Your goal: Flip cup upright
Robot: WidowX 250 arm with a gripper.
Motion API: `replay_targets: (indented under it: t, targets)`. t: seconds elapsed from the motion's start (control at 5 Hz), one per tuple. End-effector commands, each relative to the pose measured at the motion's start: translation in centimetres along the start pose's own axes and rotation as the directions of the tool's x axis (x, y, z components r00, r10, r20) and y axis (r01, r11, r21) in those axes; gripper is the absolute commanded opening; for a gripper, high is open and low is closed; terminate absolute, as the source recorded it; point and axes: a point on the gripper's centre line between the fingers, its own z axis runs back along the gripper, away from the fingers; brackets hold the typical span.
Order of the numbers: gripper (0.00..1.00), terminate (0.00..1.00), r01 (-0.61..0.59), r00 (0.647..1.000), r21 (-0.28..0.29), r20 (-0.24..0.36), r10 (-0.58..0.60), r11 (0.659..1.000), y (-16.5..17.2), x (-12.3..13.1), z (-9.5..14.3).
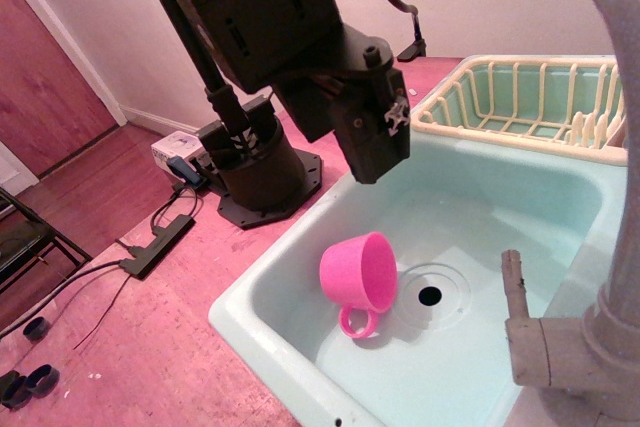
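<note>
Pale green, the sink [300, 277] dominates our view, with our black gripper [375, 162] hanging above its floor, its opening hidden from us. Below lies the pink cup [355, 272] on its side near the drain [430, 295], handle down. We judge it light, stiff and slick; the rim looks the best hold.

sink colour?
Pale mint green sink, seen in the only view, observation.image; the cup lying in it is bright pink.

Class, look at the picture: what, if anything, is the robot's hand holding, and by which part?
Nothing is held. The hand hangs above the sink, apart from the pink cup, which lies on its side in the basin.
</note>
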Motion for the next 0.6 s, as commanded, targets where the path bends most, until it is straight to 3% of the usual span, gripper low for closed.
replay_targets:
  t: [0.0, 0.4]
  targets:
    - [1.0, 0.0, 0.0, 1.0, 0.0, 0.0, 0.0, 1.0, 0.0, 0.0, 0.0]
    - [1.0, 0.0, -0.028, 1.0, -0.075, 0.001, 0.028, 0.997, -1.1, 0.7, -2.6]
